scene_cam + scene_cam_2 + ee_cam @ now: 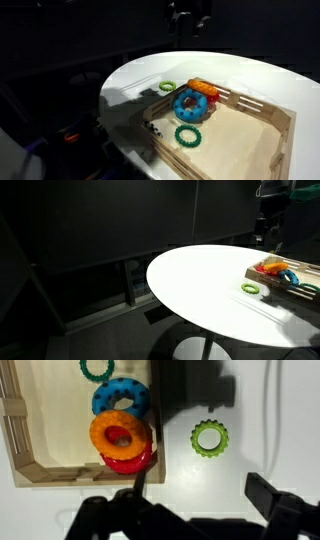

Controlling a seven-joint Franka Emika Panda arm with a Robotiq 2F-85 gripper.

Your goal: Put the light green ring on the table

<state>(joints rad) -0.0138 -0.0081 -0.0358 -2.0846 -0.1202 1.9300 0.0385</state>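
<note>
Wide and empty, the gripper (185,510) hung high over the table (200,280). Its two sides stood far apart, and it held no ring.

The light green ring (209,438) lay flat on the white table. In the wrist view it was just to the right of the wooden tray (22,455) and did not touch it. I think the job was done, because the ring was out of the tray and rested all by itself.

The blue ring (121,398), the orange ring (118,430) and the red ring (140,460) sat close together inside the tray. The orange one lay partly over the red one. The dark green ring (95,368) was in the tray too, a bit apart.

Right of the light green ring in the wrist view the table was bare, so there was lots of room to move. In an exterior view it lay well back from the table's round edge, so it would probably not fall off.
</note>
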